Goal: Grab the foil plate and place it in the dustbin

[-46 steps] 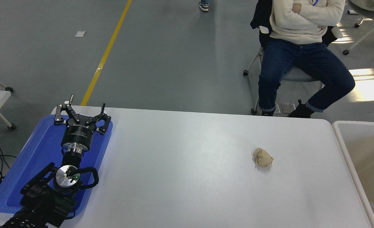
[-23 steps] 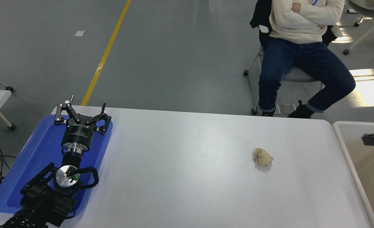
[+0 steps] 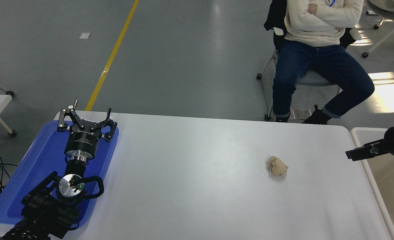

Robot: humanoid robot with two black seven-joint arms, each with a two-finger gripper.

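Note:
The foil plate is in view on the table. The dustbin (image 3: 374,186), with a thick white rim and beige inner walls, stands against the table's right end, cut off by the picture's edge. My right gripper (image 3: 354,154) comes in from the right edge over the dustbin's far left corner and points left toward the table. Nothing shows in it, and most of it is out of the picture. My left gripper (image 3: 85,115) is parked open and empty over a blue tray (image 3: 40,160) at the lower left.
The foil plate, small, tan and crumpled (image 3: 277,166), lies on the white table (image 3: 190,173), right of the middle. A person sits on a chair (image 3: 317,60) beyond the table's far right edge, arms folded.
My right gripper has come into view from the right edge and moved left across the dustbin to its left rim. The left arm and the foil plate have not moved.

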